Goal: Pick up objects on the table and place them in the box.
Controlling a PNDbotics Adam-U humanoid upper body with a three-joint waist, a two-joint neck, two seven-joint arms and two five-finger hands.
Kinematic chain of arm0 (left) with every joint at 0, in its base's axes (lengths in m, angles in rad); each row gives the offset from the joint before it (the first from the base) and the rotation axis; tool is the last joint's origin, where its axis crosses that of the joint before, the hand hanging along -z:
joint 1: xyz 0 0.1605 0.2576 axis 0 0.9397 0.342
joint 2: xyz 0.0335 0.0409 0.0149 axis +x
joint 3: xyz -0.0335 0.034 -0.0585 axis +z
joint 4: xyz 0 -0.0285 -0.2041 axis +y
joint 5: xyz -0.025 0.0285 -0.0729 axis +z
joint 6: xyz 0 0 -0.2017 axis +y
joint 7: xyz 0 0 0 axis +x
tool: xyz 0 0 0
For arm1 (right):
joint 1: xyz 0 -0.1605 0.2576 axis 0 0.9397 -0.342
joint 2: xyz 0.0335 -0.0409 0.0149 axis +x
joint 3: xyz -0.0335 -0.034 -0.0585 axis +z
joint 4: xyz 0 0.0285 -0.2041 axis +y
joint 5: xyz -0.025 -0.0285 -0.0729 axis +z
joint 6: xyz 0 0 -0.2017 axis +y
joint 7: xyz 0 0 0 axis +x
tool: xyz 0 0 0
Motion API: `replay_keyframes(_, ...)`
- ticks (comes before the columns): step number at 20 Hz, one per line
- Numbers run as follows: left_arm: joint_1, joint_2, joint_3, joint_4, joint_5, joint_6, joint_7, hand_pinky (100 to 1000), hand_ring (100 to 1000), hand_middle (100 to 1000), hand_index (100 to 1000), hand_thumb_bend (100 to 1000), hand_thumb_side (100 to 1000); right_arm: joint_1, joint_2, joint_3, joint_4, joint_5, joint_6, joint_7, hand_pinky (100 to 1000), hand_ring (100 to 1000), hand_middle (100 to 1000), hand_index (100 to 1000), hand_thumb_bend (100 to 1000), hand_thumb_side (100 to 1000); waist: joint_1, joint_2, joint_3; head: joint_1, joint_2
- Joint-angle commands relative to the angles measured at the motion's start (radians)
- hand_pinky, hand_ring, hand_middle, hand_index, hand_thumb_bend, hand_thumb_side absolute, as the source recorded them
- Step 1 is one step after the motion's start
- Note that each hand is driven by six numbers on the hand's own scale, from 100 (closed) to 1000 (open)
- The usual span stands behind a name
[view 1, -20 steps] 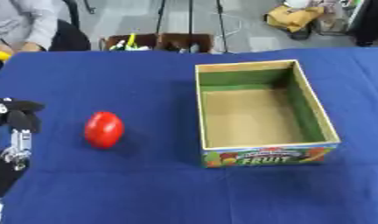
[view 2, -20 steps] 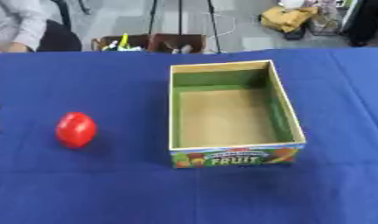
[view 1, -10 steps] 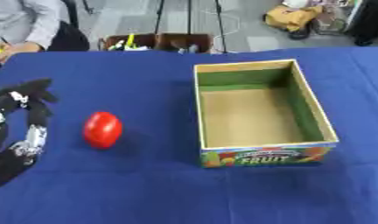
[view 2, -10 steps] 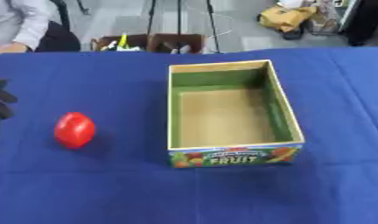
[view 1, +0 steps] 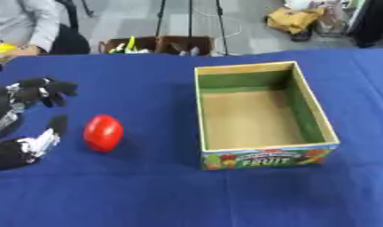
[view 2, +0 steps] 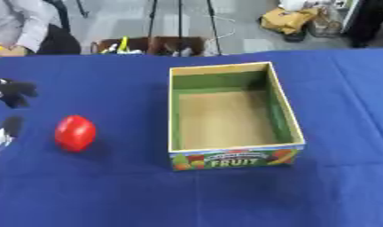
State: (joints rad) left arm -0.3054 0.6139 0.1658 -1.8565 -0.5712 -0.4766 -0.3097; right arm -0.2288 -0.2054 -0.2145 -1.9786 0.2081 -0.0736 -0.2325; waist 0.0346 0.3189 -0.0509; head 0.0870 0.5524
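Blue cloth covers the whole table, and its near part lies bare across the full width, offering open room for an arm to sweep without striking anything. At the near left, the robot's left hand reaches in from the left edge, black with silver joints, its fingers and thumb spread wide around an open gap and holding nothing. Just beside that gap, not touching the hand, a smooth red rounded fruit, perhaps a tomato, stands on the cloth. The right hand appears in neither view. To the right of the fruit, well apart from it, sits an open cardboard box with green inner walls, a brown floor, nothing inside, and a front panel reading FRUIT. The risk, in my judgement, is that the fruit rolls: it is round and glossy, so a thumb or finger arriving first on one side could nudge it away across the cloth before the hand closes round it. A second risk lies at the box, whose near-left wall stands tall; a carry made too low could knock the fruit or the hand against the rim and shift the light box. Clear cloth lies between fruit and box. Beyond the far table edge a crate of small items rests on the floor, and a seated person shows at the far left, touching nothing of the task.
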Motion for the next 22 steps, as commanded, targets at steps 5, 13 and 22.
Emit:
replay_keyframes(5,-0.077,0.119,-0.028,0.136,-0.021,-0.106,-0.093,648,743,824,996,521,995,-0.002,-0.027,0.004,-0.021,-0.006,-0.002,0.008,209,100,227,405,100,745,0.005,-0.023,-0.008,0.006,-0.004)
replay_keyframes(13,-0.184,0.198,-0.087,0.293,-0.031,-0.188,-0.264,727,830,937,1000,679,960,0.0,-0.03,0.01,-0.021,-0.005,-0.003,0.015,208,100,225,404,100,752,0.01,-0.024,-0.014,0.009,0.002)
replay_keyframes(22,-0.325,0.217,-0.152,0.487,-0.021,-0.284,-0.402,744,849,954,1000,652,862,0.005,-0.033,0.017,-0.021,-0.003,-0.005,0.024,207,100,224,404,100,754,0.017,-0.022,-0.029,0.024,0.006)
